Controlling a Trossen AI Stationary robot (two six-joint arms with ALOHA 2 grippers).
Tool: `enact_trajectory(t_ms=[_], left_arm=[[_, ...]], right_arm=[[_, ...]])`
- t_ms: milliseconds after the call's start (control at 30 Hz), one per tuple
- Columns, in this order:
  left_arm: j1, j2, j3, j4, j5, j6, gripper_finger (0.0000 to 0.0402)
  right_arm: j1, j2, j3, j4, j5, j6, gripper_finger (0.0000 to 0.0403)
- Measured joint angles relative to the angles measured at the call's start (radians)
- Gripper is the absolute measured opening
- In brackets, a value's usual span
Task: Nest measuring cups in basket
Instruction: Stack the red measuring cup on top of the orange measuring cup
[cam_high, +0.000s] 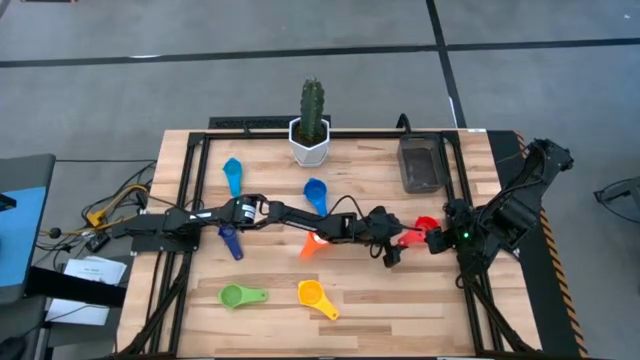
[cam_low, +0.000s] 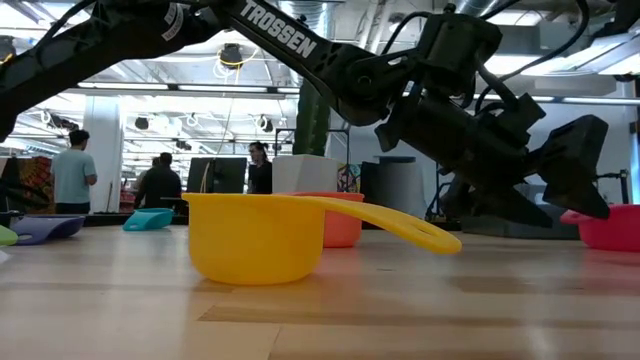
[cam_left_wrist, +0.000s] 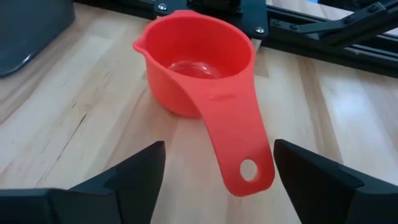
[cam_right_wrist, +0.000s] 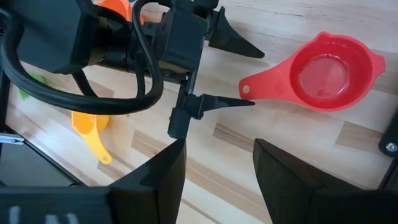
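My left gripper (cam_high: 398, 247) reaches across the table, jaws spread wide either side of the red measuring cup's (cam_high: 424, 228) handle, not yet touching. I should close squarely on the handle. Right gripper (cam_high: 443, 238) waits open beside it; the basket (cam_high: 421, 165) sits farther back.

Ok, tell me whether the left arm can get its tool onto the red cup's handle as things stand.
Probably yes. The left tool is open and lined up with the red cup's handle, which points toward it and juts out above the table between the fingers. Nothing sits between them; the right tool waits open just beyond the cup.
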Motion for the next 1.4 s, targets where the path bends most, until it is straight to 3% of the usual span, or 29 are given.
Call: enact_trajectory(t_ms=[367, 967, 1400], left_arm=[[0.005, 0.0, 0.0, -0.009, 0.029, 0.002, 0.0247], [0.031, 0.0, 0.0, -0.026, 0.062, -0.022, 0.0119], [0.078, 0.0, 0.0, -0.061, 0.169, -0.076, 0.011]], right_arm=[[0.0, 0.0, 0.0, 0.0, 0.001, 0.01, 0.0209], [0.0, 0.0, 0.0, -0.003, 0.004, 0.009, 0.0197], [0.0, 0.0, 0.0, -0.011, 0.008, -0.012, 0.0186]])
